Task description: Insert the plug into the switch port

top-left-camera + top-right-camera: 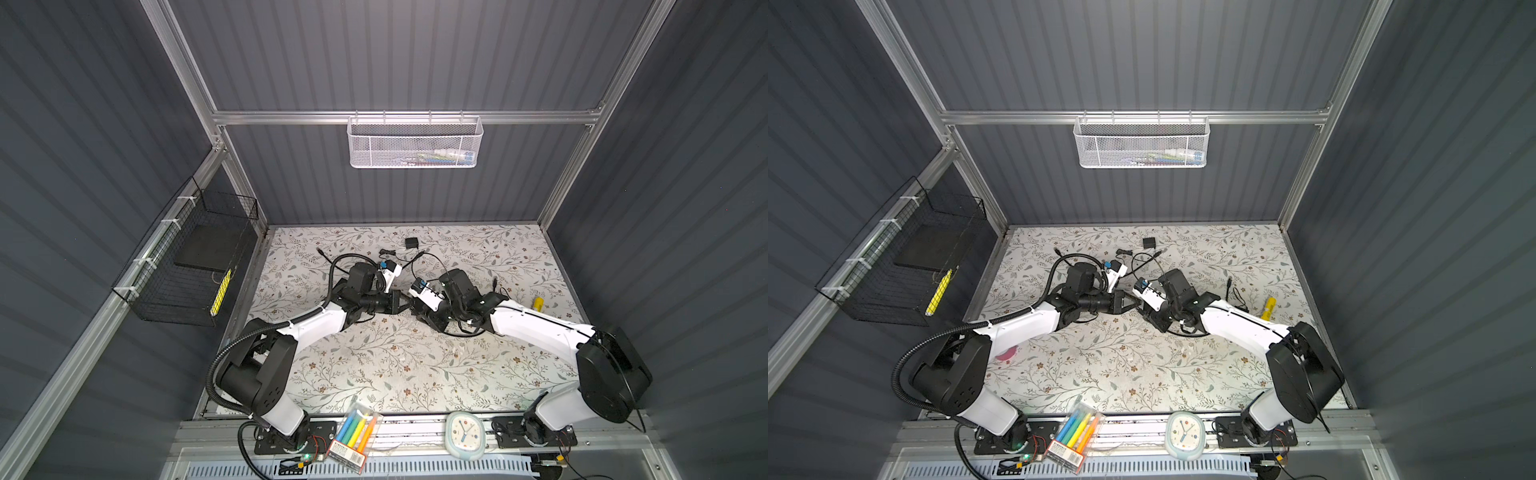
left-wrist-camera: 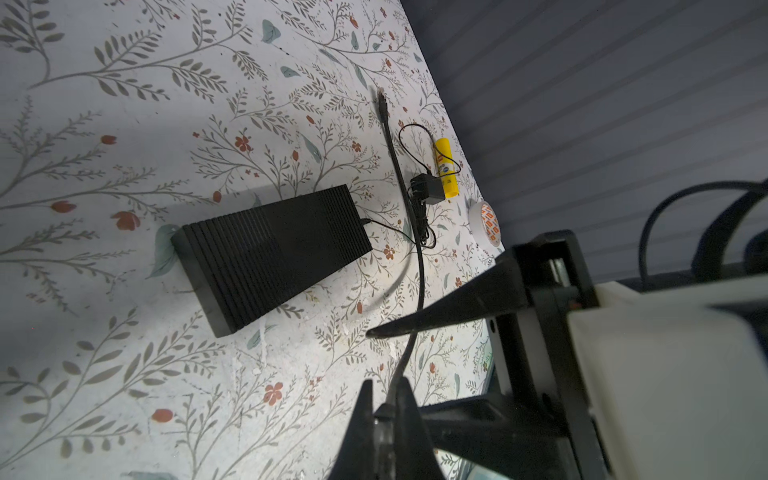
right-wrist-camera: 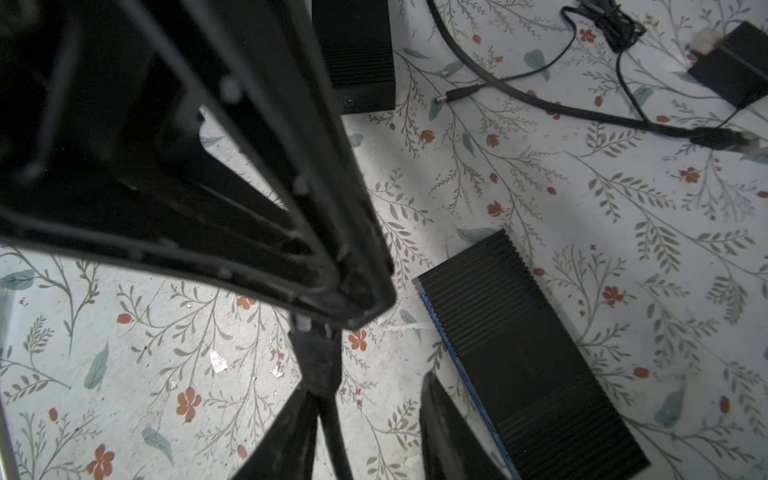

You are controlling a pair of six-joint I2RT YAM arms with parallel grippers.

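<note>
Over the middle of the floral table, the two arms meet claw to claw. The left arm comes up from the near left corner, folds at the elbow and stretches low towards the centre, its wrist level and aimed at the right edge. The right arm mirrors it from the near right corner, reaching towards the left edge.

A ribbed black switch box lies flat on the table near the claws. A second ribbed black box with a blue edge lies just beside the right claw. In both top views the arms hide these boxes.

The right claw stands spread, its fingers on either side of the black cable and not closed on it. The left claw is pressed together on the plug, a clear connector at the cable's end, held above the table's middle. The cable's other end lies loose near a yellow glue stick by the right edge.
</note>
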